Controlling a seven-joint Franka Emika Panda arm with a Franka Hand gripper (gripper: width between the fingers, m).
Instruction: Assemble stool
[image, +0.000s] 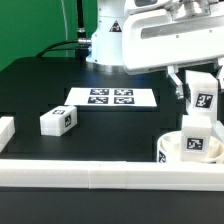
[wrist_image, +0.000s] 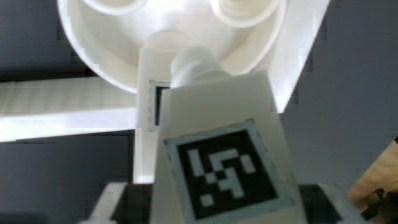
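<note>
Crowding the claw and held leg: seat, upright leg, rail.

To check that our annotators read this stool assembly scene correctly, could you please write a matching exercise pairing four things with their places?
Things:
1. loose leg
2. gripped leg
3. marker board
4. seat

Places:
A. lying flat in the middle of the table
B. upright over the seat
C. just behind the front rail, at the exterior view's right
D. lying alone, at the exterior view's left

Pairs: 1-D; 2-B; 3-A; 4-C
</note>
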